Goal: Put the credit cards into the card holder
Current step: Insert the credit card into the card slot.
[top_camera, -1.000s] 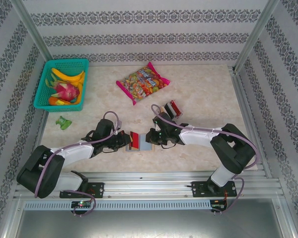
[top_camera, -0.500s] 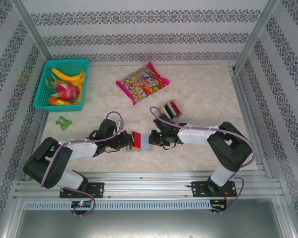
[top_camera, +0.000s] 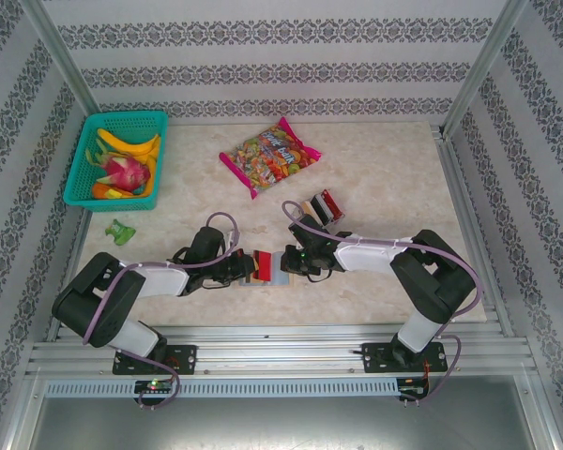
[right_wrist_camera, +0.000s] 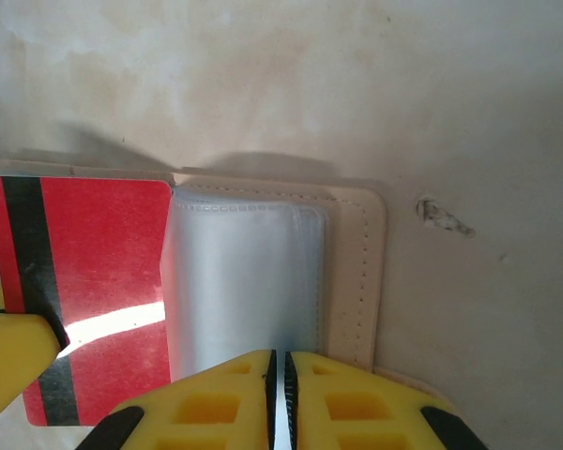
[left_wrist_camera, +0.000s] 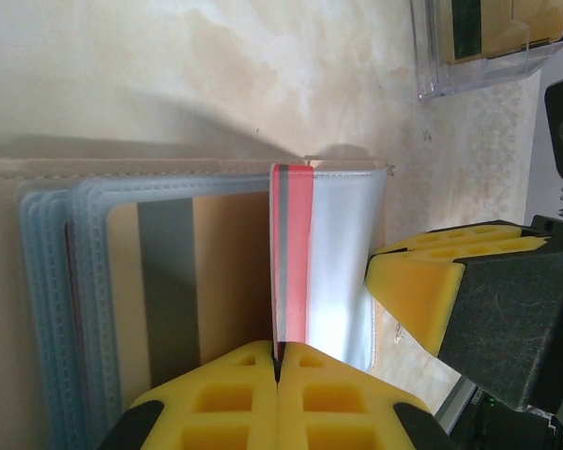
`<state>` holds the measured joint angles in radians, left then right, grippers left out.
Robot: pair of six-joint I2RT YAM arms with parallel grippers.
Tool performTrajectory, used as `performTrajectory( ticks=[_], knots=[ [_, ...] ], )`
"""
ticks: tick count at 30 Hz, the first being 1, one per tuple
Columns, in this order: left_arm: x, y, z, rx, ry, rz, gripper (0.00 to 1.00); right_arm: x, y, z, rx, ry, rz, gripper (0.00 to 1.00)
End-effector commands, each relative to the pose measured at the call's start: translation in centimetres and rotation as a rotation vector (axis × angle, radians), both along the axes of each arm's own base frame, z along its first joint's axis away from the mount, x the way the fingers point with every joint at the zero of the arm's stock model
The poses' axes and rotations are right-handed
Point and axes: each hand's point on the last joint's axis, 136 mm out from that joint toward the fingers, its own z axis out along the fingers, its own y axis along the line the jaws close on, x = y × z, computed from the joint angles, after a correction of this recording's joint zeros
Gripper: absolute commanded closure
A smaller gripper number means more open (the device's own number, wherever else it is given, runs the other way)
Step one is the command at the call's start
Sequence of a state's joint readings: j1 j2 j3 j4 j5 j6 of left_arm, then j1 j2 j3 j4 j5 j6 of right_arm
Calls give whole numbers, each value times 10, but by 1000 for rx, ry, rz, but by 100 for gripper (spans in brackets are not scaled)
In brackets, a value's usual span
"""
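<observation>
The card holder [right_wrist_camera: 361,272] is laid open, and a red card [right_wrist_camera: 94,272] is held over its left half, pinched by one edge between the closed pads of the left gripper [left_wrist_camera: 278,361]. The card's other edge meets a clear sleeve [right_wrist_camera: 244,281] of the card holder. That sleeve is pressed down by the right gripper [right_wrist_camera: 280,366] from the card holder's right side. A clear rack [top_camera: 321,206] is seen just beyond the card holder.

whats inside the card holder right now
The open card holder shows clear plastic sleeves; the right gripper rests on one. The red card, held by the left gripper, meets that sleeve's mouth. How far in it sits is covered, but a tan card with a dark stripe shows through the left sleeve.
</observation>
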<state>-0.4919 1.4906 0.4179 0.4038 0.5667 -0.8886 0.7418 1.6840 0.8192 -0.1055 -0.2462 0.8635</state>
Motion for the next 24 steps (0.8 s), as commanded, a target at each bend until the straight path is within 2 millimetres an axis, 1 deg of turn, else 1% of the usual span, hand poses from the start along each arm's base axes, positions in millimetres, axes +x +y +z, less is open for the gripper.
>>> performTrajectory(
  ticks=[1,6,10,13,16,18,24],
  knots=[
    [-7,-3,1,36,-1,-36,97,-2,-21,-18,-107,23,-30,84],
    [-15,-1,-3,51,23,-59,97,-2,-23,-19,-109,25,-35,84],
    [-17,3,-8,71,37,-52,97,-1,-23,-19,-110,25,-36,84],
    [-14,0,-8,58,35,-43,96,-1,-23,-20,-108,26,-36,84],
    [-8,-8,-8,35,36,-53,96,-2,-23,-20,-105,29,-36,84],
    [-4,-11,-9,28,34,-44,94,-2,-22,-21,-103,29,-36,83],
    [5,-12,-10,8,26,21,93,-2,-22,-20,-100,31,-34,83]
  ],
)
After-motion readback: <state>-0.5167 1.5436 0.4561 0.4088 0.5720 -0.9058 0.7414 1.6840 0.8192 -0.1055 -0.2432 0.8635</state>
